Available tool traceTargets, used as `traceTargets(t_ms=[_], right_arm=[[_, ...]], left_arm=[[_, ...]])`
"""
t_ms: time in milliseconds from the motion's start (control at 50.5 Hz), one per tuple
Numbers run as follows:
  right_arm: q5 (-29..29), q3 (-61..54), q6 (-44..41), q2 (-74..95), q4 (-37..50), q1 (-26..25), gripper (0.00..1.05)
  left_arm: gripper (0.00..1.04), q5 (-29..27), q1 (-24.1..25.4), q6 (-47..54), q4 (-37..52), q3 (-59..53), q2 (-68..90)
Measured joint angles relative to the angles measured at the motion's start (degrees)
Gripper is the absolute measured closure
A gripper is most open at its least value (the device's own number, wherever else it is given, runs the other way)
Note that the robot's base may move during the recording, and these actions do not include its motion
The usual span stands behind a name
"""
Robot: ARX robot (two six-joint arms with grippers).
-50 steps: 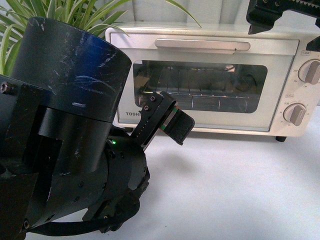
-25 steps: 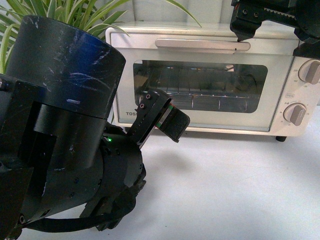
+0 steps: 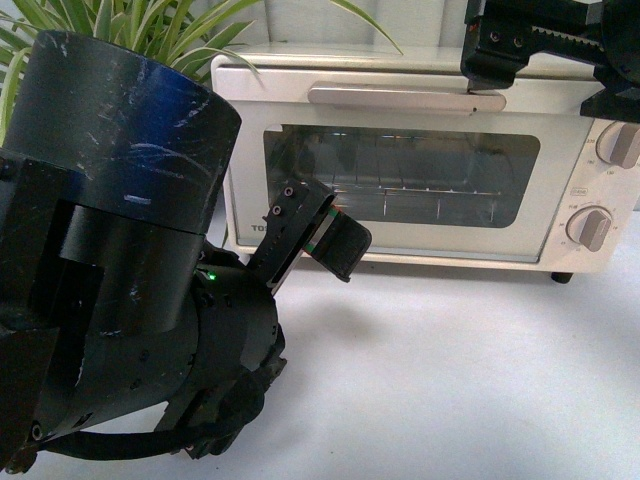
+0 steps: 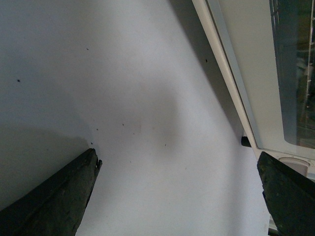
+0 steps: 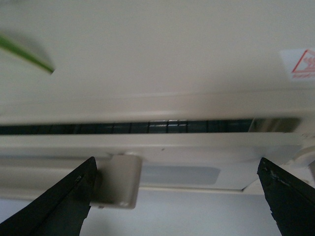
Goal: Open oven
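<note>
The oven point(image 3: 420, 238) stands at the far side of the white table point(image 3: 450, 370), right of centre, with its front facing the robot. A green plant point(image 3: 150, 25) stands at the far left, beside and behind the oven's left end.

The door point(image 3: 250, 180) is nearly upright. In the right wrist view a narrow dark slot point(image 5: 147, 127) separates the door's top edge from the oven body, and bars show through it. The silver bar handle point(image 3: 400, 97) runs along the top of the door. The wire rack point(image 3: 410, 190) is visible through the glass window. Two beige knobs, upper point(image 3: 620, 145) and lower point(image 3: 592, 228), sit on the right-hand panel. A black foot point(image 3: 562, 277) supports the oven's right front corner.

The right gripper point(image 5: 176, 164) is positioned above the oven's top front edge, at the right end of the handle. Its fingers are spread wide and pinch nothing. One finger point(image 3: 490, 70) reaches down to the handle's right end; whether it touches cannot be told. A red warning sticker point(image 5: 300, 64) is on the oven top.

The left gripper point(image 4: 177, 160) is low over the table, just in front of the door's lower left corner. Its fingers are spread wide and hold nothing.
</note>
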Motion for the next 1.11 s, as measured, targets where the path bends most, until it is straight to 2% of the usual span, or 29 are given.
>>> traceTargets(t_ms=[554, 812, 1109], right_arm=[[-5.5, -18.9, -1.5, -8.5, 9.0, 3.0, 0.09], [-8.0, -23.6, -0.6, -12.4, 8.6, 3.5, 0.09], [-11.2, -25.7, 1.5, -21.6, 5.3, 0.3, 0.09]], left_arm=[[0.07, 0.2, 0.7, 0.0, 0.2, -0.7, -0.3], [0.07, 0.1, 1.2, 1.4, 0.3, -1.9, -1.2], [0.07, -0.7, 1.8, 8.5, -1.7, -3.9, -3.4]])
